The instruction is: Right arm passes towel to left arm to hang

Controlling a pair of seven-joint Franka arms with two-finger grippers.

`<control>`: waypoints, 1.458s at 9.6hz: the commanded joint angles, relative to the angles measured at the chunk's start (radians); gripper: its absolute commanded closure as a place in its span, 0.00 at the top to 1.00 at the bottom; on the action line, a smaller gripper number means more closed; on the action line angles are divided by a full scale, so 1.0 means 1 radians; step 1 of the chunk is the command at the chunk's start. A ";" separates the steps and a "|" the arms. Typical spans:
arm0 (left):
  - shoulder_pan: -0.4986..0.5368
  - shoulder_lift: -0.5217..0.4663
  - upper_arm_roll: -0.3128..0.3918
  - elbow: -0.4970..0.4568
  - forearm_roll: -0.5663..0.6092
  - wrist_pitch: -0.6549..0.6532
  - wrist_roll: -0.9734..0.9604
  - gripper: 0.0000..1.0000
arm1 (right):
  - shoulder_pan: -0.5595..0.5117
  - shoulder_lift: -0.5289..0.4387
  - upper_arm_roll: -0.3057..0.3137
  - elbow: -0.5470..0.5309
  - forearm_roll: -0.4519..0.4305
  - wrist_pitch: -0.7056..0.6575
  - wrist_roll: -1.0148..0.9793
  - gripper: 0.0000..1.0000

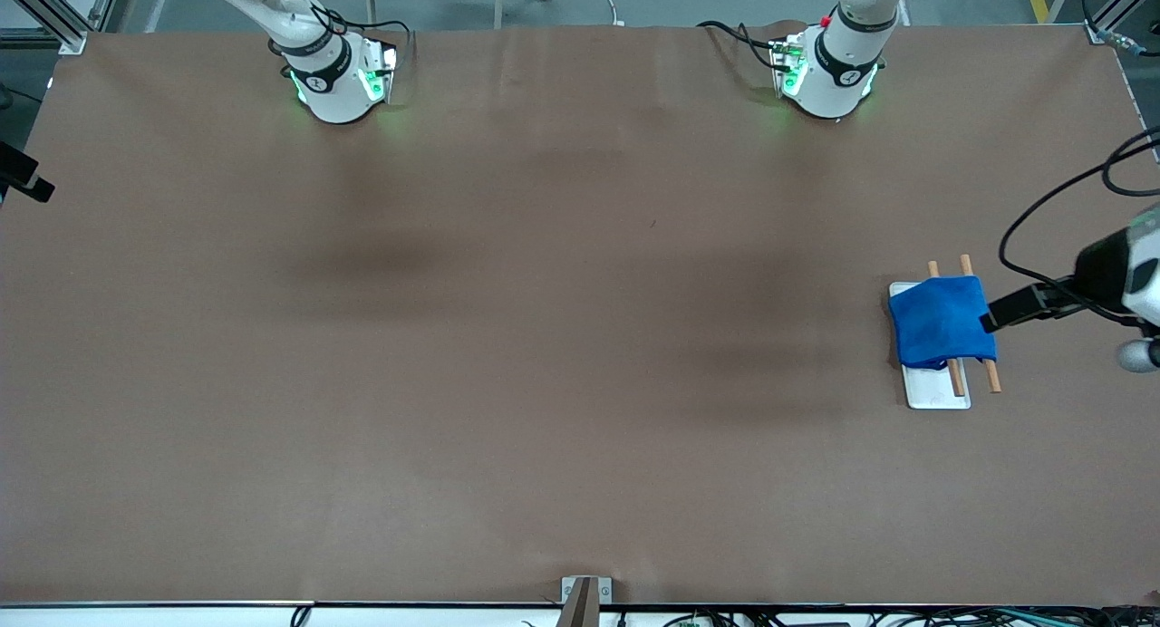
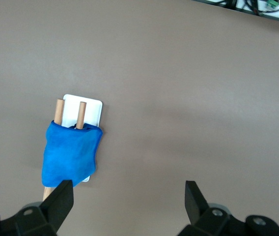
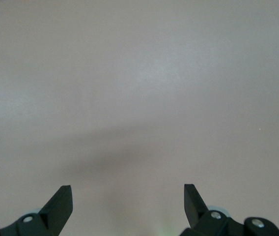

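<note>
Two wooden rods [image 1: 979, 323] lie side by side on a small white base [image 1: 938, 394], and the towel [image 1: 941, 323] is draped over them, covering their middle while both ends of the rods stick out. This rack stands toward the left arm's end of the table, at about 3 o'clock from the table's centre in the front view. The towel seems to be hung already, so I judge the task is at its last step or finished.

In the front view the left gripper [image 1: 990, 320] appears just beside the towel's edge at 3 o'clock of it, but it is high over the table. In the left wrist view its fingers [image 2: 61, 201] stand wide apart with nothing between them, so it is released; one finger appears close to the towel's end, but it is far above it.

The right gripper [image 3: 128, 201] shows in its own wrist view and, in part, at the front view's left edge; it is spread wide and empty over bare brown table [image 1: 507, 364], and this arm waits.

Next, I think the left arm should keep drawing away from the rack; it is already well clear above the cloth.
</note>
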State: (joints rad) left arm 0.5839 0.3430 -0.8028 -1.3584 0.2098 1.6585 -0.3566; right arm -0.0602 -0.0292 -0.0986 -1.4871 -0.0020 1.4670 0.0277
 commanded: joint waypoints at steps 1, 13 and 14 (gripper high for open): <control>-0.190 -0.114 0.203 -0.051 0.014 -0.019 0.027 1.00 | -0.001 -0.009 0.007 -0.005 -0.006 0.006 0.012 1.00; -0.501 -0.509 0.602 -0.357 -0.205 -0.132 0.285 1.00 | -0.006 -0.009 0.005 -0.005 -0.004 0.003 0.014 1.00; -0.504 -0.487 0.602 -0.338 -0.204 -0.143 0.269 1.00 | -0.006 -0.009 0.005 -0.005 -0.004 0.003 0.014 1.00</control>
State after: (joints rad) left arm 0.0802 -0.1637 -0.2050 -1.6817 0.0241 1.5334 -0.0919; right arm -0.0607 -0.0291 -0.0990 -1.4872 -0.0020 1.4697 0.0278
